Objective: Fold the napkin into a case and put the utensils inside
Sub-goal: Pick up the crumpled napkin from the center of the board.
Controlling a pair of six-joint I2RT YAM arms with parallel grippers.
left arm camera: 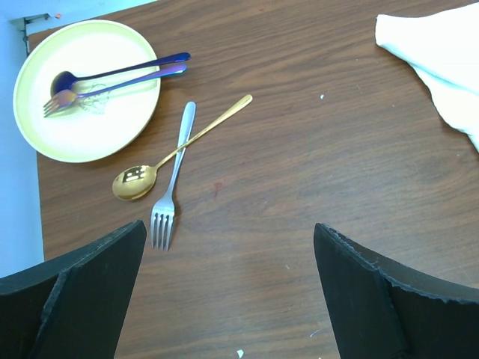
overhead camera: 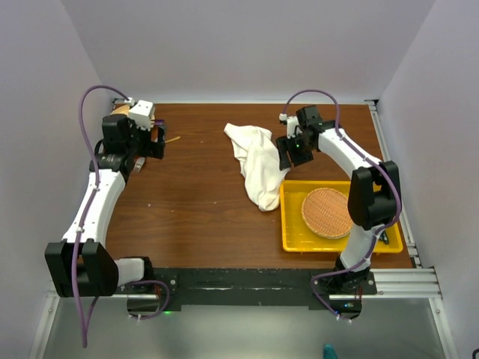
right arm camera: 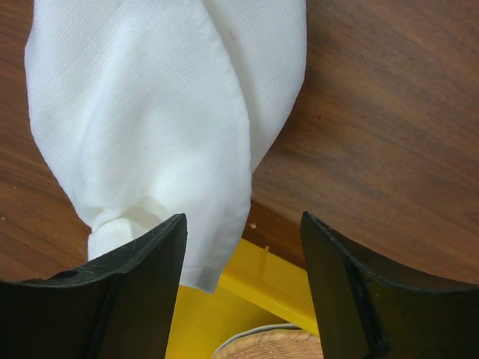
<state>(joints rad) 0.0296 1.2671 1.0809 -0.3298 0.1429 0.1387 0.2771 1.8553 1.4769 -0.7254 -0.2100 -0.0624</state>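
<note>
The cream-white napkin (overhead camera: 254,161) lies crumpled mid-table, and its lower end drapes onto the corner of the yellow tray (overhead camera: 294,233). In the right wrist view the napkin (right arm camera: 165,112) fills the upper left. Its hanging corner sits between the jaws of my right gripper (right arm camera: 243,277), beside the left finger (right arm camera: 142,292), and the jaws stand apart around it. A gold spoon (left arm camera: 172,153) and a silver fork (left arm camera: 174,179) lie crossed on the wood. My left gripper (left arm camera: 228,284) hovers open high above the table, holding nothing.
A pale yellow plate (left arm camera: 82,112) at the far left corner carries a purple spoon and fork (left arm camera: 120,75). A round woven mat (overhead camera: 327,212) lies in the yellow tray at the right front. White walls enclose the table.
</note>
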